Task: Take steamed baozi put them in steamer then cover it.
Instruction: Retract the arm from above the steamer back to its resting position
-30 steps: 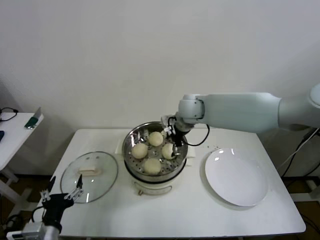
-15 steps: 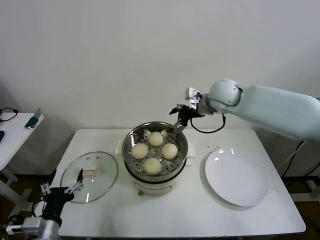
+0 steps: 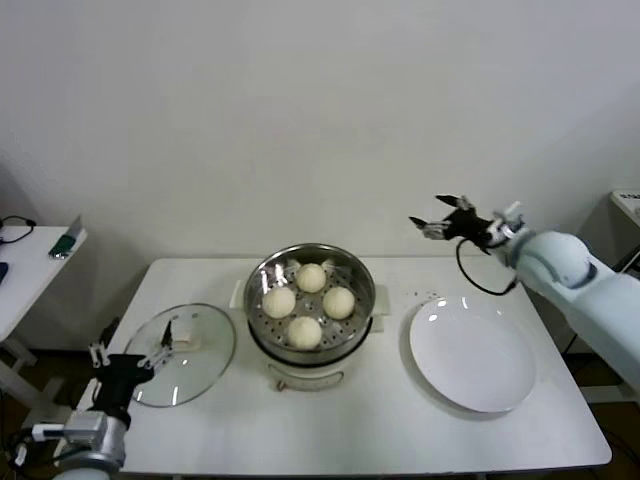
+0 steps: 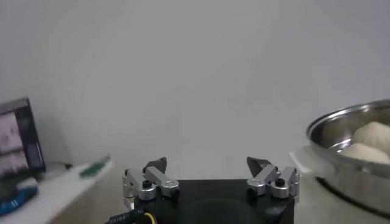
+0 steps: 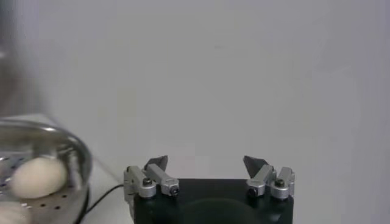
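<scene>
Steamer point(image 3: 311, 300): middle of table point(image 3: 380, 430), uncovered.
Plate point(image 3: 472, 353): on table, right of steamer.
Cover point(image 3: 180, 352): flat on table, left of steamer.
Baozi point(image 3: 310, 298): all four inside steamer.
Right gripper point(image 3: 433, 221): in air above plate's far side, fingers wide, holding nothing.
Left gripper point(image 3: 131, 347): at cover's near-left edge, fingers wide, holding nothing.

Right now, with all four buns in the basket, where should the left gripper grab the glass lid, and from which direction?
Grip the cream handle at the centre of the cover, coming straight down from above. The lid lies flat on the table, so its thin rim offers little purchase; the raised oblong handle is the only graspable part. Close across its narrow width. The open left gripper sits at the lid's near-left edge, probably closest.
</scene>
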### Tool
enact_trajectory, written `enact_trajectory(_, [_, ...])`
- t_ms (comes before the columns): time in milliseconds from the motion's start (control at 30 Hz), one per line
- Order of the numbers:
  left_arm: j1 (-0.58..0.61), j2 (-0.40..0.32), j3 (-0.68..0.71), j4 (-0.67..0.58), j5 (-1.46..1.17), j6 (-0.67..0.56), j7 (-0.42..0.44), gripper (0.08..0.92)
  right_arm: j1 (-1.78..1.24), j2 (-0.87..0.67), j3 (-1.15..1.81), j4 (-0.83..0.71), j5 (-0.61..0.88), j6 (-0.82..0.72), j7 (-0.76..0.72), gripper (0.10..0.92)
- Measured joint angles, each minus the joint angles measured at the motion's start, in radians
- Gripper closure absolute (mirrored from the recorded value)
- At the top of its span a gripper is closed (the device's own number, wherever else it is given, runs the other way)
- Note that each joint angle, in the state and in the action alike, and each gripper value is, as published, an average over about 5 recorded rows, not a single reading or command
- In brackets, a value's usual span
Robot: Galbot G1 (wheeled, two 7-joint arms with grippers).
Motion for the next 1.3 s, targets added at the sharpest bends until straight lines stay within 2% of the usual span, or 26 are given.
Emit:
enact_trajectory(300, [-0.011, 0.032, -0.019, 0.045, 0.248, -0.068, -0.025, 0.177, -0.579, 0.077, 0.540, 0.051, -0.084, 0.210, 0.013, 0.203])
enact_trajectory(567, [-0.002, 0.085, -0.011, 0.078, 0.458, -0.101, -0.101, 0.177, -0.945, 0.235, 0.743, 0.085, -0.172, 0.376, 0.035, 0.203])
enact_trajectory(967, [-0.017, 0.136, 0.042, 0.251, 0.923, -0.163, -0.289, 0.177, -1.121, 0.430, 0.797, 0.129, -0.274, 0.485, 0.061, 0.203])
enact_trajectory(1300, [-0.057, 0.135, 0.077, 0.447, 1.156, -0.206, -0.368, 0.177, -1.175, 0.502, 0.808, 0.131, -0.304, 0.527, 0.069, 0.203])
